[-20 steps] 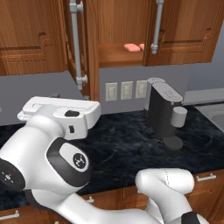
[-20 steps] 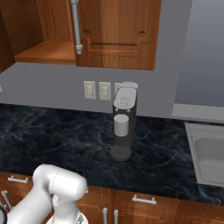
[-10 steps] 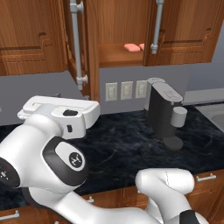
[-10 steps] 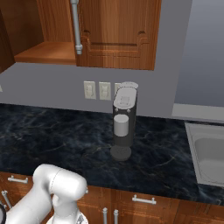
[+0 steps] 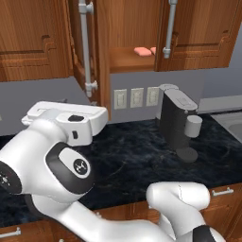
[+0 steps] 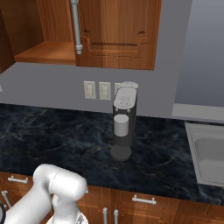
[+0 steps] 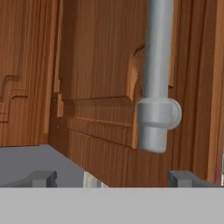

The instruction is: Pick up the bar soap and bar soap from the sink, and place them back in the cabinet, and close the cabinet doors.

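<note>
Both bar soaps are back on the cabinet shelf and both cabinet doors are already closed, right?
Not quite. The bar soaps do lie on the cabinet shelf, but the left cabinet door is open, as the left base view shows. The hand view looks at a door's silver handle from close up, with the fingers spread below it.

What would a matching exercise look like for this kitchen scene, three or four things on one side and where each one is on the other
Things:
1. bar soaps
2. coffee machine
3. sink
4. wall outlets

Places:
A. set into the counter at the right edge
B. on the grey wall under the cabinet
C. on the open cabinet's shelf
D. standing on the dark marble counter

Pairs: 1-C, 2-D, 3-A, 4-B
</note>
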